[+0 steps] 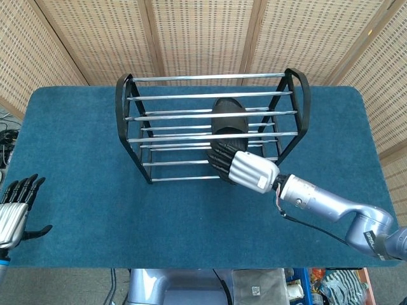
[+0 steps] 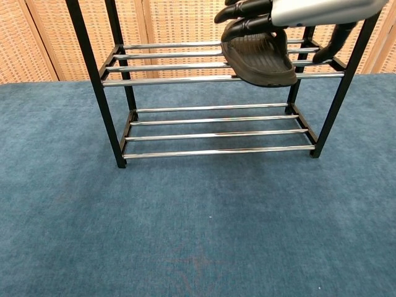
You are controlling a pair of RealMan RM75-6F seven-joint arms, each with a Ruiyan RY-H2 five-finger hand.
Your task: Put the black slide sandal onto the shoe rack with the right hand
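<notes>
The black slide sandal (image 1: 229,117) (image 2: 260,59) lies on the bars of the black and chrome shoe rack (image 1: 191,96) (image 2: 173,79), on the upper of the two shelves seen in the chest view. Its heel end hangs over the front bar and tilts down. My right hand (image 1: 249,170) (image 2: 303,9) hovers at the sandal's near end. Its dark fingers (image 2: 246,11) lie over the heel end, and its thumb stands apart to the right, clear of the sole. My left hand (image 1: 13,216) holds nothing at the table's front left corner, fingers straight.
The rack stands at the back middle of the blue table cloth (image 1: 82,146). Its lower shelf (image 2: 216,133) holds nothing. Wicker screens (image 1: 203,32) close off the back. My right forearm (image 1: 324,203) crosses the table's front right.
</notes>
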